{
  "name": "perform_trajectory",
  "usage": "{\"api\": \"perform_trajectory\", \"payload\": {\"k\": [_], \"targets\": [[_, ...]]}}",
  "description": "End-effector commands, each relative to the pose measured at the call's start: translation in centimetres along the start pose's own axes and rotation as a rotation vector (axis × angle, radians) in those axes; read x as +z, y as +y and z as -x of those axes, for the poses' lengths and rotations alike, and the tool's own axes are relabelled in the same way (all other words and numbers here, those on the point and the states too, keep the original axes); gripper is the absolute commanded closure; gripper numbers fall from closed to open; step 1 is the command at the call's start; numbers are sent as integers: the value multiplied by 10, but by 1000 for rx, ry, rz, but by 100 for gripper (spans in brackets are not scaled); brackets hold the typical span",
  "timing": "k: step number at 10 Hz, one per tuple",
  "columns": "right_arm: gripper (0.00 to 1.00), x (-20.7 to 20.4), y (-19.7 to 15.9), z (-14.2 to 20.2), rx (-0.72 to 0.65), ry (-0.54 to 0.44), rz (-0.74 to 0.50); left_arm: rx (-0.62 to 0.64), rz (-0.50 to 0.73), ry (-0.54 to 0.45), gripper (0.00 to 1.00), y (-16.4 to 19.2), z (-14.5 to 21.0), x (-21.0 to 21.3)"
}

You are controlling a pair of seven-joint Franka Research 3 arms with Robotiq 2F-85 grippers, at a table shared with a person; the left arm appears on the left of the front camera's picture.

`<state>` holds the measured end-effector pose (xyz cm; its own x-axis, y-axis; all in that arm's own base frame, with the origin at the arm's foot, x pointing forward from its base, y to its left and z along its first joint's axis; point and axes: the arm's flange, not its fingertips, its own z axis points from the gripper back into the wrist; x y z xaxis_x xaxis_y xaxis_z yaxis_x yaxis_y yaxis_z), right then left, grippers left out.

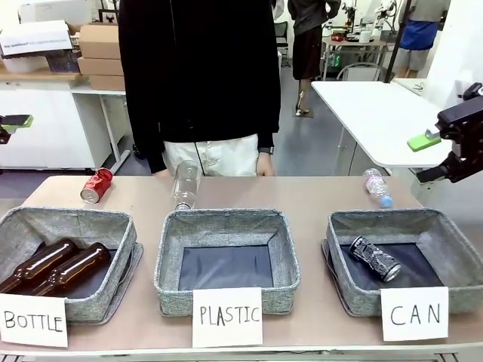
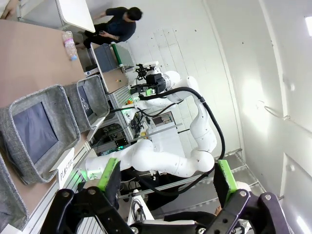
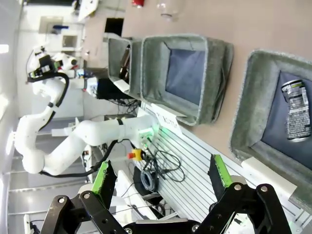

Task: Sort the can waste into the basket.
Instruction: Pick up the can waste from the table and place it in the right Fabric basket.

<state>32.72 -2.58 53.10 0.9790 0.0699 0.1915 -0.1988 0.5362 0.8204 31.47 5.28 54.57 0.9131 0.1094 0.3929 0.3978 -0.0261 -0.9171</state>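
Note:
A red can (image 1: 96, 185) lies on its side at the table's far left, behind the BOTTLE basket; it also peeks in at the top edge of the right wrist view (image 3: 138, 3). A black-and-silver can (image 1: 375, 258) (image 3: 296, 109) lies inside the grey basket (image 1: 377, 219) (image 3: 241, 122) carded "CAN" at front right. My left gripper (image 1: 9, 127) (image 2: 168, 178) hangs open at the picture's left edge, high off the table. My right gripper (image 1: 430, 157) (image 3: 162, 175) is open too, raised above and behind the CAN basket. Nothing sits between either pair of fingers.
The "BOTTLE" basket (image 1: 45, 222) at front left holds two brown glass bottles (image 1: 56, 268). The "PLASTIC" basket (image 1: 226, 219) stands in the middle. A clear plastic bottle (image 1: 186, 185) and a smaller one (image 1: 377, 187) lie on the far table. A person (image 1: 200, 83) stands at the far edge.

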Motion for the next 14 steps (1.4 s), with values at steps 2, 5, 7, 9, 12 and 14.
{"api": "perform_trajectory", "payload": {"k": [2, 5, 7, 9, 12, 14], "targets": [[0, 4, -1, 0, 29, 1, 6, -21, 19, -4, 0, -2, 0, -1], [0, 4, -1, 0, 29, 1, 6, -21, 19, -4, 0, -2, 0, -1], [0, 4, -1, 0, 29, 1, 6, -21, 19, -4, 0, -2, 0, -1], [0, 4, -1, 0, 29, 1, 6, 0, 0, 0, 0, 0, 0, 0], [0, 4, -1, 0, 29, 1, 6, -209, -539, 124, 0, -2, -57, -28], [0, 4, -1, 0, 29, 1, 6, -245, -1095, 104, 0, 23, -113, -42]]}}
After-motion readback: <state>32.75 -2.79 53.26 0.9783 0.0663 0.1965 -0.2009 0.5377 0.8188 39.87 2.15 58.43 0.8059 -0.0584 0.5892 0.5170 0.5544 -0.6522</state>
